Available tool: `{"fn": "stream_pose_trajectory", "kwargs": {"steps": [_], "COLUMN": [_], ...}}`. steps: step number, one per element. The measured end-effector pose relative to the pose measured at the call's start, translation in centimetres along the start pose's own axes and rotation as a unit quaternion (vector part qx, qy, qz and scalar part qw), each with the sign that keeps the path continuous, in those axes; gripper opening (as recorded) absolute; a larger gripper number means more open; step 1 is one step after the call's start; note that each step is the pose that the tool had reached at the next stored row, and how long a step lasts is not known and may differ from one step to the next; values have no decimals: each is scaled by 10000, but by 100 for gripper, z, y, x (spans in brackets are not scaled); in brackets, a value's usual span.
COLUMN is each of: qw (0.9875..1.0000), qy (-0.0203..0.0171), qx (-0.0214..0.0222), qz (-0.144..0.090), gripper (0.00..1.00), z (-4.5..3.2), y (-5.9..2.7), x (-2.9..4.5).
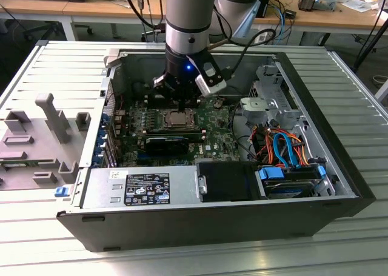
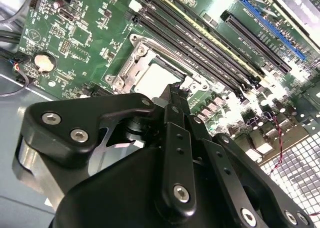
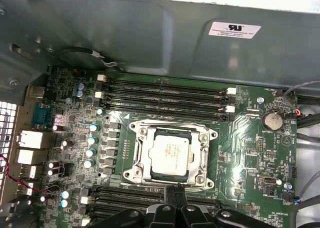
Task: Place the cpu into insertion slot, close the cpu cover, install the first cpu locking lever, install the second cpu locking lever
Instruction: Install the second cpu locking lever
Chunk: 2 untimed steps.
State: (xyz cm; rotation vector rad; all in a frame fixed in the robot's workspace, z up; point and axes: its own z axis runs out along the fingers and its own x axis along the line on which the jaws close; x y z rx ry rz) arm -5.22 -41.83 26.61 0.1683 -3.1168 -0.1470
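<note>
Ribbed metal tabletop [image 1: 54,63] carried an opened desktop computer case [image 1: 182,221] lying on its side, wooden benches strewn with cables running across the top of the exterior view. At centre frame in that view, the cpu [image 1: 180,116] sat in the insertion slot [image 1: 159,119] of the green motherboard [image 1: 218,136]; in the first wrist view its dull silver top [image 3: 171,153] showed through the square window of the cpu cover [image 3: 146,153], which lay flat over the socket, and the second wrist view gave the same chip [image 2: 155,80] framed by silvery metal. The gripper [image 1: 177,100] hung directly over the socket in the exterior view, its black fingertips [image 3: 176,194] drawn together into a closed tip at the socket frame's edge in the first wrist view, with nothing held between them; the second wrist view showed the same joined tip [image 2: 176,90] beside the chip. Whether it touched the frame could not be told. Long black memory sticks [image 3: 165,93] ran along one side of the socket, with more slots on the other side. A round coin battery [image 3: 273,120] sat on the board toward the right of the first wrist view. In the exterior view, orange and blue cables [image 1: 285,145] filled the case's right side near a blue-tabbed drive bay [image 1: 291,179], and a grey moulded fixture [image 1: 42,136] rested at left.
</note>
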Motion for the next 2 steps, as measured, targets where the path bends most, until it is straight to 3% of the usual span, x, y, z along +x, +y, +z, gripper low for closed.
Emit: {"fn": "stream_pose_trajectory", "kwargs": {"steps": [2], "qw": [10000], "qy": [0], "qx": [0], "qz": [0], "gripper": [11], "z": [-1], "y": [0], "x": [0]}}
